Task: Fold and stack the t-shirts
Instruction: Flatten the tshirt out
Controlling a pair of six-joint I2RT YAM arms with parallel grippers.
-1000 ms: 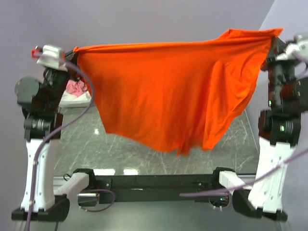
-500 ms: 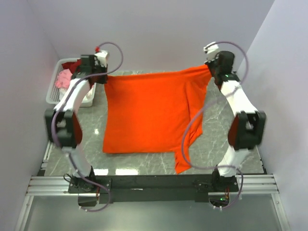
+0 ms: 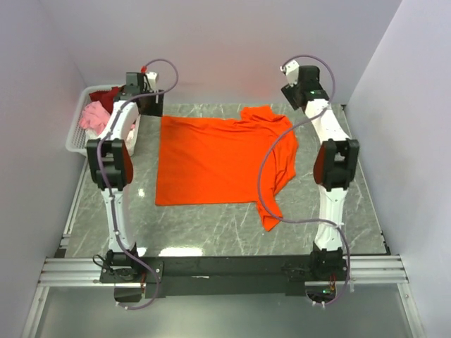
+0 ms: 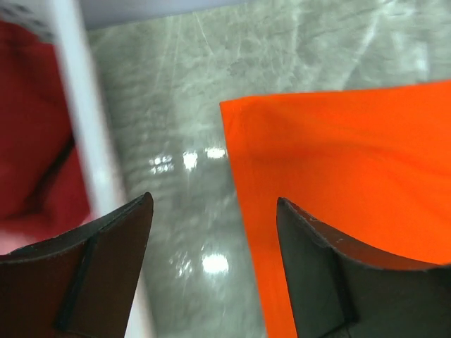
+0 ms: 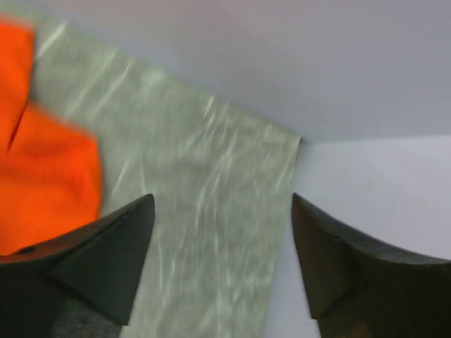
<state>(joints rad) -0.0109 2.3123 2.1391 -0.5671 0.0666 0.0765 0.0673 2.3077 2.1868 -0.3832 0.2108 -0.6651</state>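
Note:
The bright orange t-shirt (image 3: pixel 218 158) lies spread on the marble table, its right side bunched and one flap trailing toward the near edge. My left gripper (image 3: pixel 149 104) hovers open at the shirt's far left corner (image 4: pixel 338 162), with nothing between its fingers (image 4: pixel 213 199). My right gripper (image 3: pixel 303 90) is open above the far right of the table, its jaws (image 5: pixel 222 198) empty, and the orange cloth (image 5: pixel 42 176) lies off to its left. A dark red t-shirt (image 3: pixel 106 95) and a pink t-shirt (image 3: pixel 91 116) sit in the basket.
The white slotted basket (image 3: pixel 76 137) stands at the far left of the table; its rim (image 4: pixel 84 141) runs close beside my left finger. The back wall and the right wall (image 5: pixel 380 183) are near the right gripper. Bare marble (image 3: pixel 211 225) shows in front of the shirt.
Both grippers opened and let go of the orange t-shirt's far corners. The shirt dropped from stretched between them to lying on the table.

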